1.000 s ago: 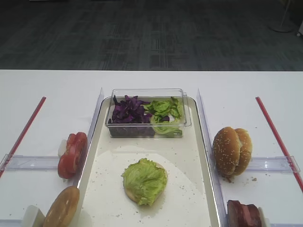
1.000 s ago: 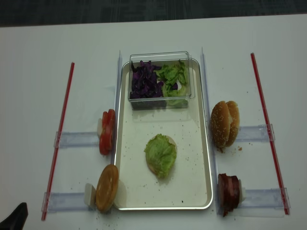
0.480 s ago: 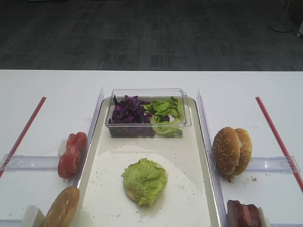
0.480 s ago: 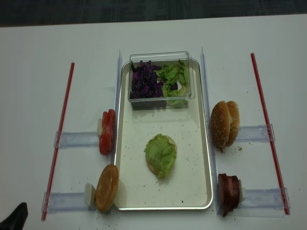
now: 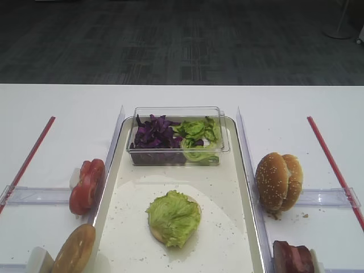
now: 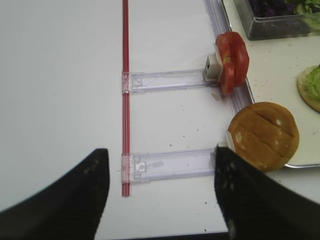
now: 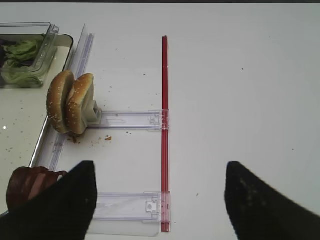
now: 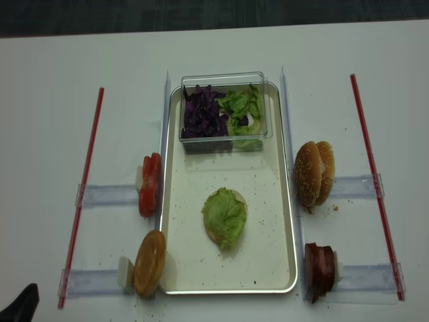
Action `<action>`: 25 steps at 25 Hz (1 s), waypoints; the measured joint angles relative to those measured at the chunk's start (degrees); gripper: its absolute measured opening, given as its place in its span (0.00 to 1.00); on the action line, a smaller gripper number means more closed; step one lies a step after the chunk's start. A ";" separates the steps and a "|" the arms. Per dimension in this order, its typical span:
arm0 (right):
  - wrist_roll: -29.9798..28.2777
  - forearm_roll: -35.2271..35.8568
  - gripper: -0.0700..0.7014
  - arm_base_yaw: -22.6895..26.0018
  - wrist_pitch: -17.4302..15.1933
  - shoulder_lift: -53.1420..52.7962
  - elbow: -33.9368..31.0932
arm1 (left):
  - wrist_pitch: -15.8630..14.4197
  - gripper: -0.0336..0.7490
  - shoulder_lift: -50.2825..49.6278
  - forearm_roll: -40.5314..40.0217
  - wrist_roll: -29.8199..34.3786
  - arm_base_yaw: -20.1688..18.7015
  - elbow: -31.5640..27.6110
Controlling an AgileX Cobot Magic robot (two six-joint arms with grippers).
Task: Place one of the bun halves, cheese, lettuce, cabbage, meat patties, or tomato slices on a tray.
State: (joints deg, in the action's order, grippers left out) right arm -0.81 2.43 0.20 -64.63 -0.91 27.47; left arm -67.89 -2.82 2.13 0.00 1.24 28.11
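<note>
- While both arms hang back at the near edge of the worktop (image 5: 182, 99), the right tool (image 7: 157, 200) is spread wide and empty, its dark fingers (image 7: 60, 205) flanking a red strip (image 7: 164, 125).
- The left tool (image 6: 157, 192) is likewise released, grasping nothing.
- Just ahead of the right tool, two sesame bun halves (image 7: 70, 102) stand on edge in a clear holder; meat patties (image 7: 27, 186) sit nearer.
- By the left tool: tomato slices (image 6: 232, 61) and another bun half (image 6: 264, 135).
- On the tray (image 8: 268, 261), a lettuce leaf (image 8: 224, 216) covers a bun half (centre).
- A clear tub (image 8: 224, 80) at the tray's far end holds purple cabbage (image 8: 201, 114) and lettuce.
</note>
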 joint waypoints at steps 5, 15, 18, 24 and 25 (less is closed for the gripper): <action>0.00 0.00 0.81 0.00 0.00 0.00 0.00 | 0.00 0.58 0.00 0.00 0.00 0.00 0.00; 0.00 0.00 0.81 0.00 0.00 0.00 0.00 | 0.00 0.58 0.00 0.00 0.00 0.00 0.00; 0.00 0.00 0.81 0.00 0.00 0.00 0.00 | 0.00 0.58 0.00 0.00 0.00 0.00 0.00; 0.00 0.00 0.81 0.00 0.00 0.00 0.00 | 0.00 0.58 0.00 0.00 0.00 0.00 0.00; 0.00 0.00 0.81 0.00 0.00 0.00 0.00 | 0.00 0.58 0.00 0.00 0.00 0.00 0.00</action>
State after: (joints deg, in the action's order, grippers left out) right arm -0.81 2.43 0.20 -64.63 -0.91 27.47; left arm -67.89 -2.82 2.13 0.00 1.24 28.11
